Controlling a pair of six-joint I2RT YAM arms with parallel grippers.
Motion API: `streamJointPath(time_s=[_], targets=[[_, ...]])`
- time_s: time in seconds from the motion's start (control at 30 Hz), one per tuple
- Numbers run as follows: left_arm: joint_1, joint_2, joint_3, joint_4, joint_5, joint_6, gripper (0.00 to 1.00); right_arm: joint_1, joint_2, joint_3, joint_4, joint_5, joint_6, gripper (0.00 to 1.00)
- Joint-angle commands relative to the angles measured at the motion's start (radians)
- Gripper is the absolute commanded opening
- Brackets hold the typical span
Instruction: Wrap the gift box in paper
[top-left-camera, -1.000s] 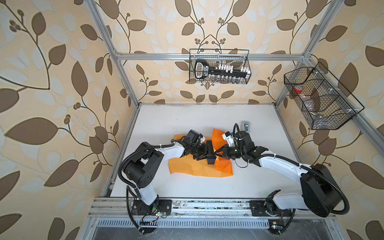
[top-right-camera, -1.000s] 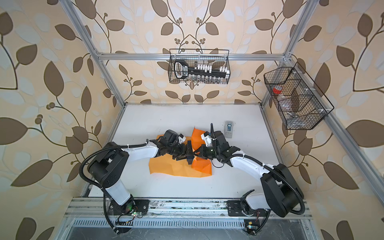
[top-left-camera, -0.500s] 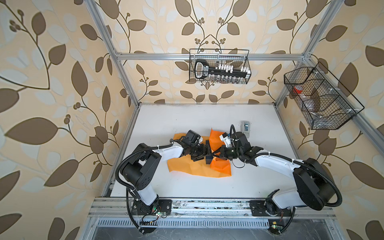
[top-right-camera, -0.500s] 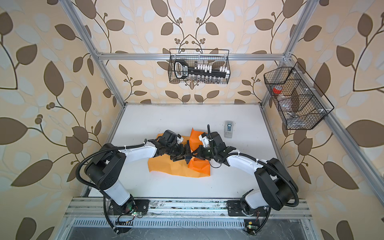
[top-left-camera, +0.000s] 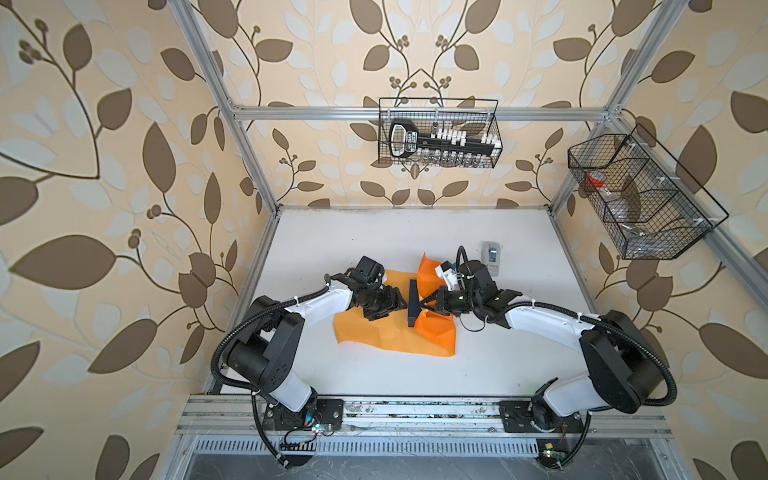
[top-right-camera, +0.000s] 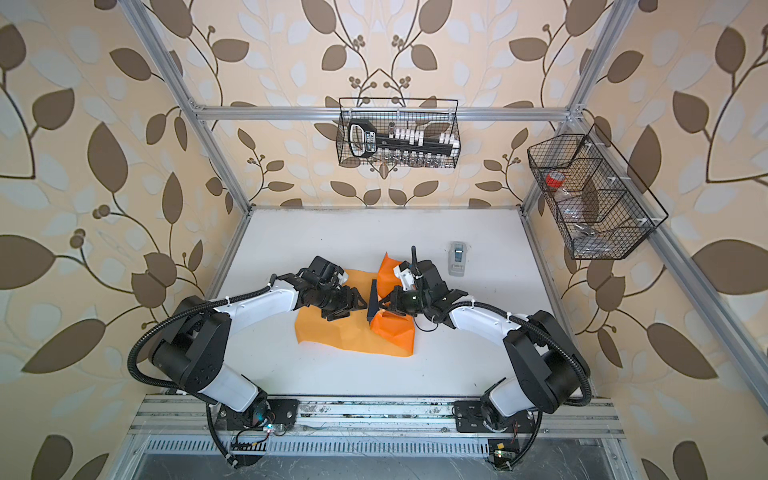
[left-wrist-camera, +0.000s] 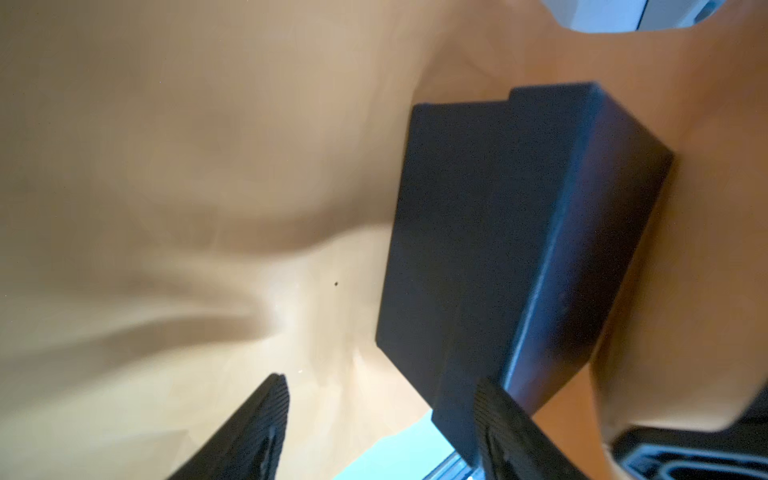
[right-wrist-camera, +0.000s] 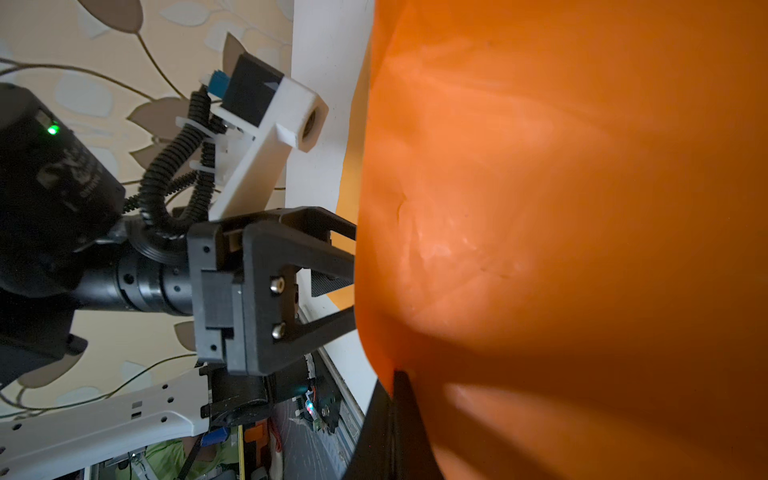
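Paper (top-left-camera: 386, 337) is now drawn closer against box (top-left-camera: 412, 302), 3 o'clock side, by right gripper (top-left-camera: 428, 304), clamped on paper. Box is stood mid-paper. Left gripper (left-wrist-camera: 380, 380), jaws apart, is kept at 9 o'clock. First fold judged underway.

White table (top-left-camera: 374, 232). Grey tape dispenser (top-left-camera: 491, 257) lies flat near the back right, well apart from the rest. Wire basket (top-left-camera: 438, 99) hangs on the back rail with a black-handled tool (top-left-camera: 405, 139) and a row of small white parts (top-left-camera: 451, 135) in it; smaller bits below those are too small to tell. Second basket (top-left-camera: 665, 245) is on the right wall, partitioned, with a red item (top-left-camera: 597, 179) in the back compartment and clear plastic further forward. Aluminium frame (top-left-camera: 332, 111), leaf wallpaper (top-left-camera: 104, 166) all round.
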Motion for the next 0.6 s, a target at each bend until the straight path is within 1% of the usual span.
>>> streamJointPath(time_s=[0.0,0.07,0.23,0.33,0.57], targets=[[-0.001,-0.052,-0.048,-0.054,-0.05,0.031,0.67,0.004,0.024,0.051,0.01,-0.016,0.007,0.0],[-0.002,-0.069,-0.086,-0.042,-0.051,0.02,0.65,0.002,0.041,0.075,0.003,-0.02,0.004,0.0],[-0.003,-0.107,-0.137,-0.024,-0.059,0.006,0.64,0.003,0.074,0.125,-0.006,-0.031,0.002,0.0],[-0.003,-0.112,-0.126,-0.037,-0.078,0.011,0.64,0.01,0.085,0.146,-0.007,-0.037,0.006,0.0],[-0.003,-0.057,-0.089,-0.046,-0.088,0.025,0.63,0.06,0.107,0.173,-0.007,-0.037,0.011,0.0]])
